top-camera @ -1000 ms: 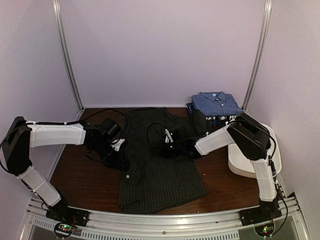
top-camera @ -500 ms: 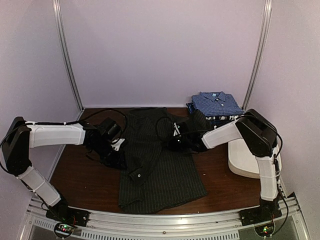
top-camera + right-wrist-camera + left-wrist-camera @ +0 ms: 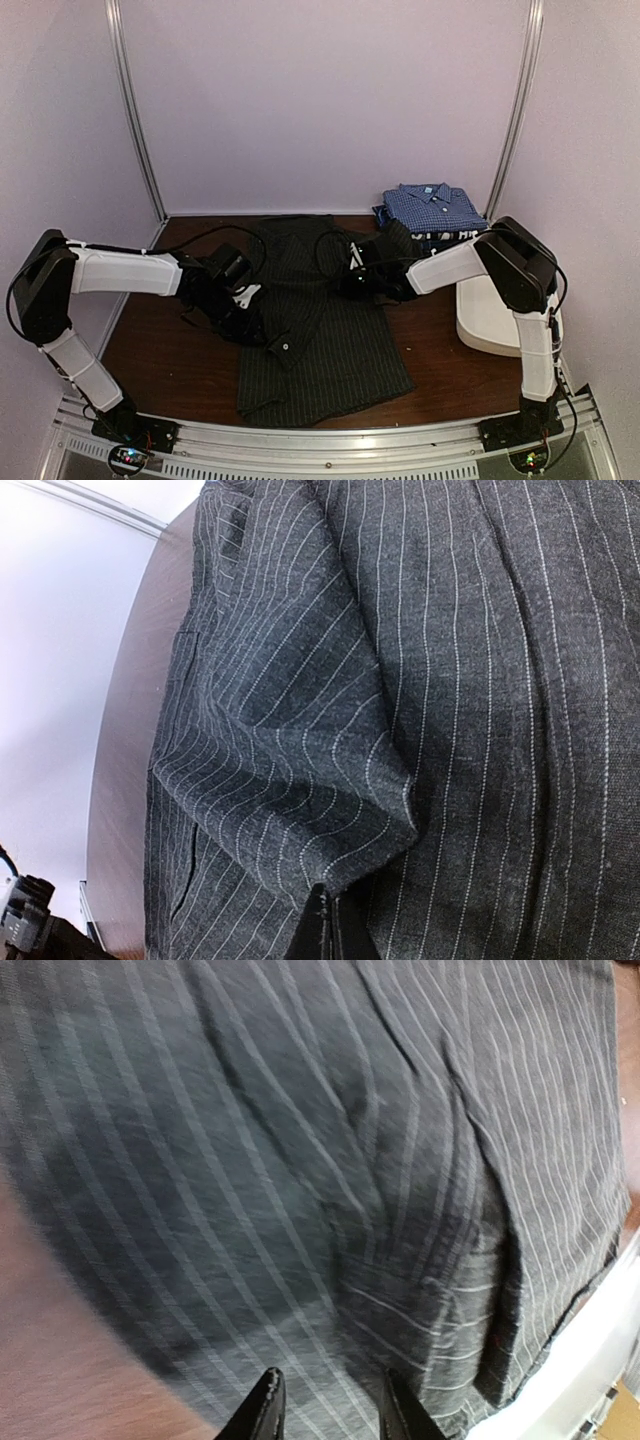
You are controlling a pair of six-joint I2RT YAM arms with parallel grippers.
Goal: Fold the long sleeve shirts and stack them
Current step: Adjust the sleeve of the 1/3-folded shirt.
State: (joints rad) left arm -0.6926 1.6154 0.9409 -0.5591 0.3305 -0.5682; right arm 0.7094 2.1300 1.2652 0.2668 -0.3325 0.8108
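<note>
The dark charcoal pinstriped shirt [image 3: 335, 355] lies spread on the brown table [image 3: 170, 360], with one sleeve folded across its left side and the cuff button showing. My left gripper [image 3: 254, 324] sits at that sleeve. In the left wrist view the left gripper [image 3: 330, 1407] has its jaws apart just over the striped cloth [image 3: 340, 1160], with nothing between them. My right gripper [image 3: 352, 283] is over the upper middle of the shirt. In the right wrist view the right gripper [image 3: 328, 920] is shut on a pinched fold of the shirt [image 3: 330, 780]. A folded blue checked shirt [image 3: 432, 207] lies on a folded navy shirt [image 3: 445, 238] at the back right.
A white oblong tub [image 3: 497, 322] stands at the right edge of the table, partly behind the right arm. The metal rail [image 3: 330, 440] runs along the near edge. Pale walls close in the back and both sides.
The left gripper has moved right and nearer, and its jaws have widened. The right gripper has moved right and farther back and shut on a fold.
</note>
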